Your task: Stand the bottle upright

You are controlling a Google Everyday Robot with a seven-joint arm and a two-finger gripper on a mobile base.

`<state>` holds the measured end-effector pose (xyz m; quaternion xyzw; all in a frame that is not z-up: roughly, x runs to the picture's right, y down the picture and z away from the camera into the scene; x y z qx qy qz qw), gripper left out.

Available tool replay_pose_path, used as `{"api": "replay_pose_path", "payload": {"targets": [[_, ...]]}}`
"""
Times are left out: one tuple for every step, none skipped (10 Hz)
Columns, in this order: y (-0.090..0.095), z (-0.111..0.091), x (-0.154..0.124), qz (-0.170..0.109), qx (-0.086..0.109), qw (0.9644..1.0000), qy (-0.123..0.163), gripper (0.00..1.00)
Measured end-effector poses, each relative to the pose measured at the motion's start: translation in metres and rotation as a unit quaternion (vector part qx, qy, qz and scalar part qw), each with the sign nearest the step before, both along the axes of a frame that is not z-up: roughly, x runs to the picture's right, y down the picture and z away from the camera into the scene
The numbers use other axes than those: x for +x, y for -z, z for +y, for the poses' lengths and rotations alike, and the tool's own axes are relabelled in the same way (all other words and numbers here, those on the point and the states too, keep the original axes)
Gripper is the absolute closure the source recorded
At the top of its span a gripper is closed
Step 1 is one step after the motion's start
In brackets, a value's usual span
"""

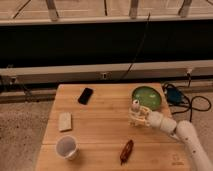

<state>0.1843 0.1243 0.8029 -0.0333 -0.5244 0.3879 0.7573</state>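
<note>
The bottle [135, 111] stands upright near the right side of the wooden surface [100, 130], its white cap at the top, just in front of the green plate [148, 97]. The pincer [138, 118] is at the bottle's lower body, its pale fingers [144, 120] touching or wrapped close around it (whether they actually clamp it or have slackened, I cannot tell). The white arm [185, 137] reaches in from the lower right corner. A dark reddish-brown object [126, 151] lies near the front edge, well apart from the bottle. A white cup [67, 147] stands at the front left, a pale block [65, 121] lies behind it, and a black phone [85, 95] lies toward the back. Black cables [192, 105] trail on the floor to the right.
</note>
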Motion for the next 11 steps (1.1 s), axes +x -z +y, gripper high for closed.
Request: {"api": "replay_pose_path", "payload": {"targets": [[-0.001, 0.001, 0.002, 0.002, 0.000, 1.0000, -0.002, 0.21], [-0.002, 0.002, 0.002, 0.004, 0.001, 1.0000, -0.002, 0.20], [-0.002, 0.004, 0.004, 0.006, 0.002, 1.0000, -0.004, 0.20], [-0.002, 0.004, 0.005, 0.008, 0.003, 0.9999, -0.006, 0.20], [-0.002, 0.005, 0.006, 0.009, 0.004, 0.9999, -0.006, 0.20], [-0.002, 0.005, 0.006, 0.009, 0.005, 0.9999, -0.007, 0.20], [-0.004, 0.005, 0.006, 0.009, 0.006, 0.9999, -0.008, 0.20], [-0.005, 0.004, 0.009, 0.012, 0.008, 0.9999, -0.008, 0.20], [-0.006, 0.005, 0.011, 0.016, 0.009, 0.9998, -0.007, 0.20], [-0.005, 0.004, 0.017, 0.023, 0.010, 0.9997, -0.007, 0.20], [-0.005, 0.005, 0.020, 0.029, 0.011, 0.9995, -0.007, 0.20]]}}
